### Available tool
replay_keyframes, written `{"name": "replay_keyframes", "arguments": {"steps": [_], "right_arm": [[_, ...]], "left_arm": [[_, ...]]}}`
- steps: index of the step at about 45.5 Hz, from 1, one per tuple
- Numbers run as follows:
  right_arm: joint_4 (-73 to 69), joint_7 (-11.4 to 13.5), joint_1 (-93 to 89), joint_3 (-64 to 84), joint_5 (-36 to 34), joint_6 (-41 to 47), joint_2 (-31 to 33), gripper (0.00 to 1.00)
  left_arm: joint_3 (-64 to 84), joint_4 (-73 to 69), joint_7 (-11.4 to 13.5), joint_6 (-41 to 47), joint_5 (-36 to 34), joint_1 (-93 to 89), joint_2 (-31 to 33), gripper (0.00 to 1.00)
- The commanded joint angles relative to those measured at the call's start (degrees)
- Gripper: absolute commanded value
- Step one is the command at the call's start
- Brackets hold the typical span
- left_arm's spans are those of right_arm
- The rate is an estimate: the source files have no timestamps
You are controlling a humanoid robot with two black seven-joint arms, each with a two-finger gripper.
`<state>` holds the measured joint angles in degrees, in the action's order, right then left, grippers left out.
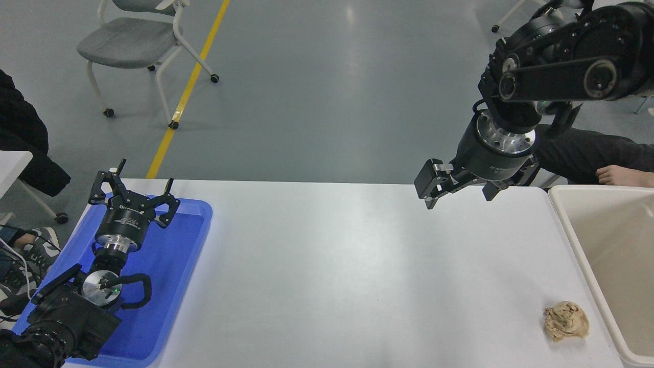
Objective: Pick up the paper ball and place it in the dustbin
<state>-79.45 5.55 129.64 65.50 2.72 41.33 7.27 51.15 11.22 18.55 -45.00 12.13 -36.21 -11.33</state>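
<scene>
Crumpled paper ball (565, 320) lies on white table (327, 266) beside dustbin (572, 230); right claw (460, 191) hangs apart above.

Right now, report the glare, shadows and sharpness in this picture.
Head view: soft ceiling-light glare streaks the grey floor and the white table; shadows are faint, one slight under the paper ball; focus is sharp throughout, down to the right gripper.

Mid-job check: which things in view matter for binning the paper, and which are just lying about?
Job:
paper ball, on the table beside the bin
dustbin, at the right edge
right gripper, open, raised over the far edge

Not part of it:
blue tray
left gripper, parked over the tray
chair
person's hand
</scene>
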Motion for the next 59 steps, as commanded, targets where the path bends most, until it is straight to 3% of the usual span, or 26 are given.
{"name": "replay_keyframes", "arguments": {"steps": [1, 22, 32, 38, 59], "right_arm": [[0.0, 0.0, 0.3, 0.0, -0.3, 0.0, 0.2, 1.0], [-0.2, 0.0, 0.0, 0.2, -0.3, 0.0, 1.3, 1.0], [-2.7, 0.1, 0.0, 0.8, 1.3, -0.1, 6.1, 1.0], [-3.9, 0.1, -0.5, 0.9, 5.4, -0.2, 13.4, 1.0], [-4.1, -0.1, -17.6, -2.5, 37.1, -2.8, 44.2, 1.0]], "left_arm": [[0.0, 0.1, 0.0, 0.0, 0.0, 0.0, 0.1, 1.0], [0.0, 0.1, -0.1, 0.0, 0.0, 0.0, 0.3, 1.0], [0.0, 0.1, -0.1, 0.0, 0.0, 0.0, 0.3, 1.0], [0.0, 0.1, -0.1, 0.0, 0.0, 0.0, 0.3, 1.0], [0.0, 0.1, -0.1, 0.0, 0.0, 0.0, 0.3, 1.0]]}}
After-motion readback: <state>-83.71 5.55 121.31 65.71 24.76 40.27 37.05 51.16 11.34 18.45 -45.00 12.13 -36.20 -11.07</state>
